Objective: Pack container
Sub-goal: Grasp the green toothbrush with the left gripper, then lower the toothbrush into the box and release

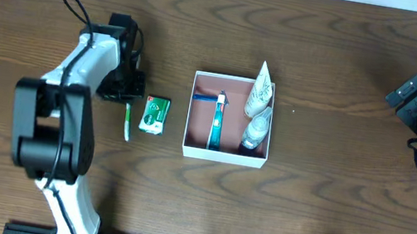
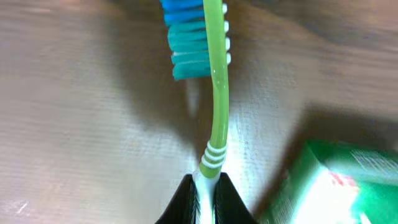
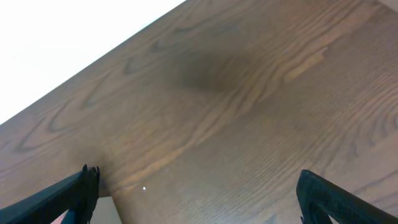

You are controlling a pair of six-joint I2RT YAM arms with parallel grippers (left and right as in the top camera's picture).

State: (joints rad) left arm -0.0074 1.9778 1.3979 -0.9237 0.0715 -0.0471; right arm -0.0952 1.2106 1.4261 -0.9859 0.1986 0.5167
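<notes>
- Container point(image 1: 200, 124) is sitting mid-table, holding a blue brush point(image 1: 216, 125), a white tube point(image 1: 260, 90) and a clear bottle point(image 1: 256, 131).
- Left gripper point(image 2: 205, 186) is pinching the middle of a green toothbrush point(image 2: 217, 93), jaws closed tight on it, left of the container.
- Green packet point(image 1: 155, 114) is lying just beside that toothbrush, between it and the container.
- Right gripper point(image 3: 202, 193) is hanging over the table point(image 3: 249, 93), fingers spread wide, gripping nothing, well apart from the container on the right.
</notes>
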